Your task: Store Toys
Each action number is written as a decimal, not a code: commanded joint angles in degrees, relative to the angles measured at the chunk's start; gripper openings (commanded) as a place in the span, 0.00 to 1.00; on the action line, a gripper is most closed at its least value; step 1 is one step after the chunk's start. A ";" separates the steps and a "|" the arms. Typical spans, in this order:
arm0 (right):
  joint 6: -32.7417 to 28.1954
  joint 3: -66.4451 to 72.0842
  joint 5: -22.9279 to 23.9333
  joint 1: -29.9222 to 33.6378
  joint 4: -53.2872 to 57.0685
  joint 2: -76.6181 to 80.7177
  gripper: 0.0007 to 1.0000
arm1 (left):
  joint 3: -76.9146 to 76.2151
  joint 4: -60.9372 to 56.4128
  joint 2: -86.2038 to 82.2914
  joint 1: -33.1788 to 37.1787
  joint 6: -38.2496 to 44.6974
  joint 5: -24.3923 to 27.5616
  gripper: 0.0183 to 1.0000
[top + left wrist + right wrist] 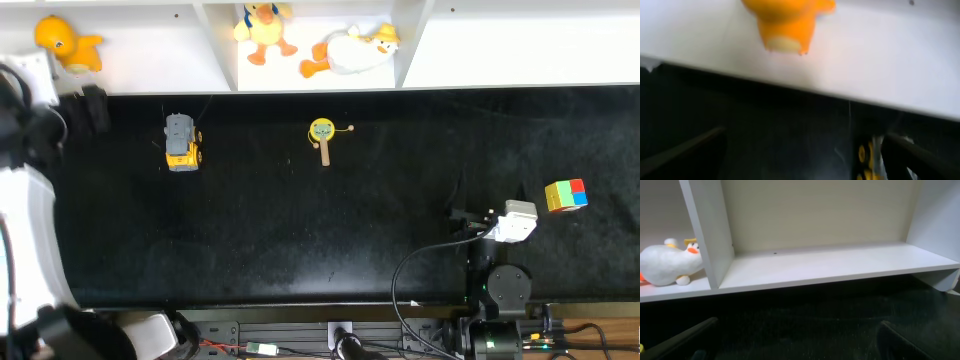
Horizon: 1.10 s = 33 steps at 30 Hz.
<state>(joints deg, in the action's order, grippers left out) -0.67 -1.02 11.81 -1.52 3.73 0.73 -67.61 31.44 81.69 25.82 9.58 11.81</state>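
- Toys: orange duck (68, 45) sits in the left compartment of the shelf (160, 75); yellow duck (265, 30) and white duck (350, 50) share the middle one.
- On the surface (300, 230): truck (182, 142) left, rattle (323, 135) centre, colour cube (566, 195) right.
- Left jaws: open, empty, far left, just before the orange duck.
- Right jaws: open, empty, near right, facing the shelf.

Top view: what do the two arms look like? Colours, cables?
Left arm: white shells with black joints. Right arm: black links, with a white block at the wrist and a black cable looping off toward the base. Both grippers have dark, straight bar fingers: left fingers, right fingers.
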 commanded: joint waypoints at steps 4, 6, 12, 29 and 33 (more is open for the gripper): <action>-0.15 0.72 -0.24 0.04 -0.33 -0.46 0.99 | 13.18 -0.57 -11.61 -5.01 -1.46 -1.86 1.00; -0.17 0.72 -0.24 0.04 -0.33 -0.46 1.00 | 16.44 -0.76 -14.45 -6.64 -3.23 -2.73 1.00; -0.17 0.72 -0.24 0.04 -0.33 -0.46 0.99 | 25.11 -2.40 -22.86 -12.46 -4.13 -3.17 1.00; -0.17 0.72 -0.24 0.04 -0.33 -0.46 0.99 | 31.80 -16.65 -14.47 -17.59 -7.06 -6.38 0.98; -0.17 0.72 -0.24 0.04 -0.33 -0.46 1.00 | 31.80 -18.99 -11.28 -17.59 -7.08 -6.32 0.98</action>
<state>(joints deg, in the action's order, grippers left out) -0.67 -1.02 11.79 -1.54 3.66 0.73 -36.27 13.39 69.25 8.60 3.27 5.50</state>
